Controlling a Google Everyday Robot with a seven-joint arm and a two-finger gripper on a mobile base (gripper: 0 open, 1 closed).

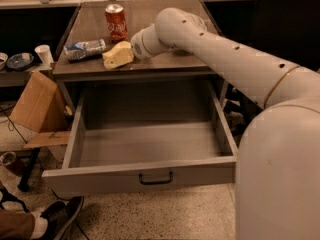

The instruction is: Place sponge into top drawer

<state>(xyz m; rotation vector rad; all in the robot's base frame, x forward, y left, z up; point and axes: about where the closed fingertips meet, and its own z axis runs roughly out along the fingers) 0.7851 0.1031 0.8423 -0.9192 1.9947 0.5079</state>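
Note:
The pale yellow sponge point(116, 56) lies on the grey table top point(165, 64) near its front edge, beside a silver-blue can lying on its side. My gripper point(129, 50) is at the sponge's right end, at the tip of the white arm point(220, 49) that reaches in from the right. The gripper's wrist hides where it meets the sponge. The top drawer point(150, 144) is pulled fully open below the table top. It is empty inside, and its dark pull handle point(155, 178) sits at the centre of the front panel.
A red soda can point(116, 21) stands upright behind the sponge. A cardboard box point(35, 104) leans at the table's left side. A white cup point(42, 54) sits on a low shelf at the left. A person's shoe point(60, 216) is on the floor at lower left.

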